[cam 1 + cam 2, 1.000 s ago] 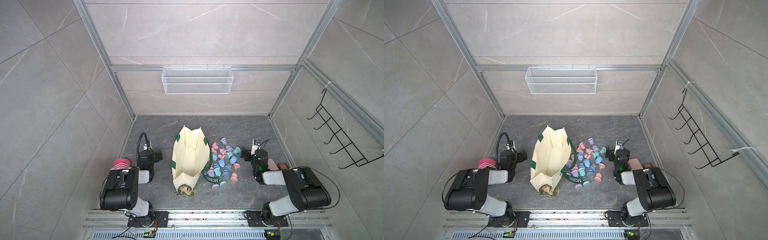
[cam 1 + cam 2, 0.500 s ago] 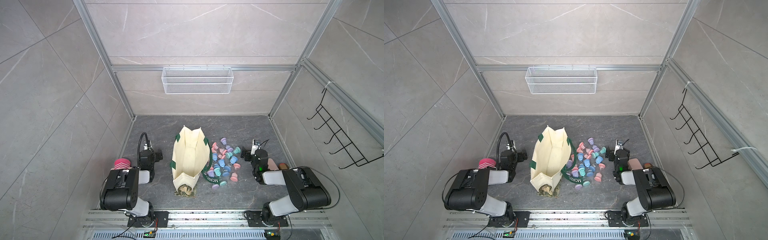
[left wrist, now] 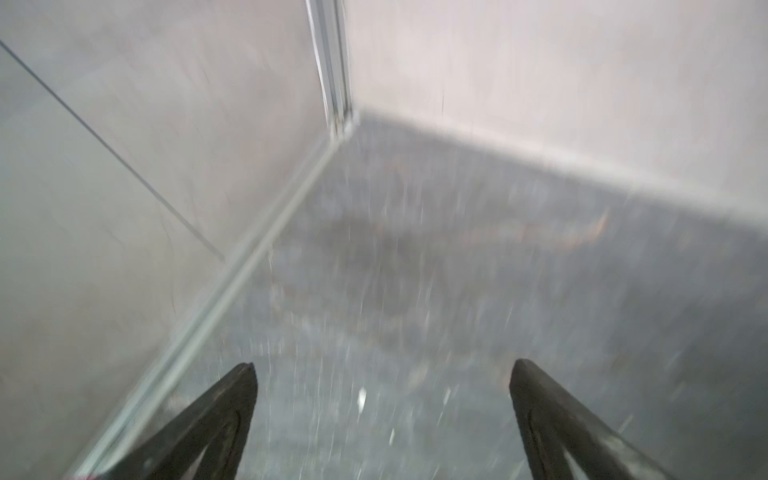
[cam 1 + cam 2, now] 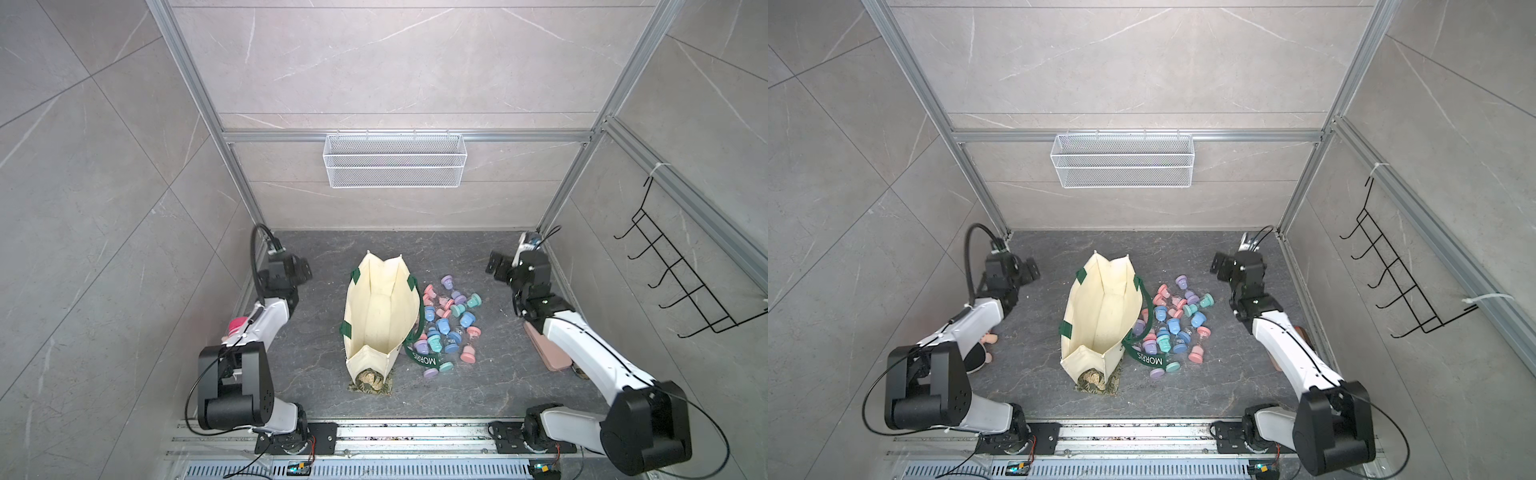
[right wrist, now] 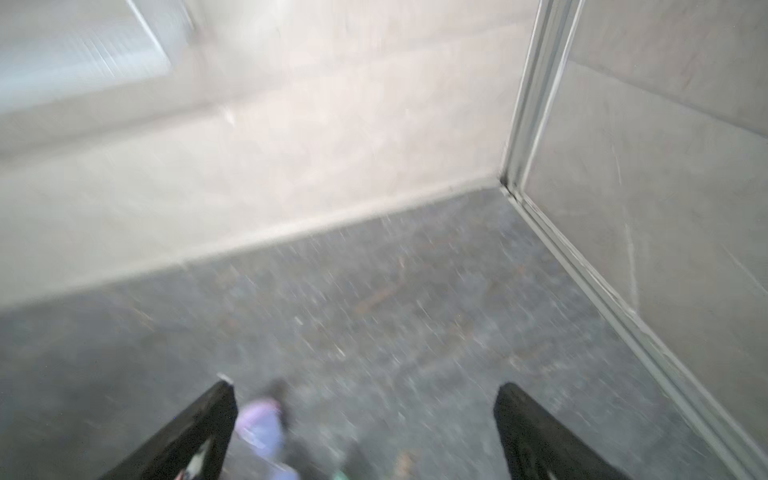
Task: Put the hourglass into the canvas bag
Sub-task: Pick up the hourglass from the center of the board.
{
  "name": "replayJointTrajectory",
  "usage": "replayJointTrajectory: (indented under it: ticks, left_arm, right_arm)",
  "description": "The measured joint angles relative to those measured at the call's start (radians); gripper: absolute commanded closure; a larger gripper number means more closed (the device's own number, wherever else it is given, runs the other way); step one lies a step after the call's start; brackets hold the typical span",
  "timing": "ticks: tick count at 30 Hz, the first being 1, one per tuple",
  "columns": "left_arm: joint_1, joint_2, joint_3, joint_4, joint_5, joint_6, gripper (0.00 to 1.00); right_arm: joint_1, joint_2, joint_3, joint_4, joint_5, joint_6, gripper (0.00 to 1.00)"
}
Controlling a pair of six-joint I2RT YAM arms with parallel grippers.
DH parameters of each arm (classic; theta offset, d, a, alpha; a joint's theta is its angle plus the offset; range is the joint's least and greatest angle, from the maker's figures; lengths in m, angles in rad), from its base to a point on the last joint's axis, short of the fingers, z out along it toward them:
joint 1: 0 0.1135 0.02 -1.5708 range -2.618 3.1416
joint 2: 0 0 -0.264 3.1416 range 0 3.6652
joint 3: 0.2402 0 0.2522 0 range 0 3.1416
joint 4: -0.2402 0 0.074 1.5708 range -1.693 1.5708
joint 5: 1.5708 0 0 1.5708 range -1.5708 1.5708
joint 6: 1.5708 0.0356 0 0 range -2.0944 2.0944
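Both arms now unfold from their low, tucked pose. The left arm (image 4: 266, 320) stretches up and toward the back wall (image 4: 395, 208), and the right arm (image 4: 582, 345) does likewise. The left gripper (image 3: 382, 365) and right gripper (image 5: 363, 388) now sit higher and nearer the back corners.

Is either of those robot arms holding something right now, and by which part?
Nothing is held. The left gripper and the right gripper both hang with fingers spread wide, and the hourglasses lie beside the canvas bag.
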Motion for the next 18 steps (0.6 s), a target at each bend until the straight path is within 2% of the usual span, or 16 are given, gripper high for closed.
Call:
replayJointTrajectory:
  ticks: [3, 6, 9, 10, 11, 13, 16, 18]
  left_arm:
    - [-0.002, -0.14, 0.066, -0.134, 0.02, -0.169, 0.06]
    - [-0.039, -0.271, 0.039, -0.25, 0.079, -0.264, 0.15]
    - [-0.115, -0.357, 0.003, -0.369, 0.155, -0.278, 0.16]
    - [-0.144, -0.376, 0.0, -0.404, 0.179, -0.278, 0.18]
    - [-0.18, -0.392, 0.001, -0.438, 0.202, -0.275, 0.19]
    - [-0.262, -0.405, 0.023, -0.498, 0.229, -0.26, 0.2]
    - [-0.426, -0.378, 0.092, -0.573, 0.251, -0.218, 0.2]
    - [-0.494, -0.356, 0.116, -0.604, 0.282, -0.193, 0.21]
  right_arm:
    - [0.003, -0.005, 0.14, -0.205, -0.048, 0.135, 0.0]
    - [0.121, 0.014, 0.167, -0.425, 0.023, 0.232, 0.0]
    - [0.3, 0.01, 0.148, -0.622, 0.111, 0.294, 0.14]
    - [0.34, 0.002, 0.137, -0.664, 0.136, 0.306, 0.14]
    - [0.36, -0.008, 0.125, -0.693, 0.154, 0.312, 0.16]
    - [0.364, -0.023, 0.103, -0.736, 0.179, 0.312, 0.3]
    - [0.358, -0.012, 0.103, -0.799, 0.192, 0.317, 0.32]
    - [0.36, 0.0, 0.102, -0.827, 0.174, 0.316, 0.3]
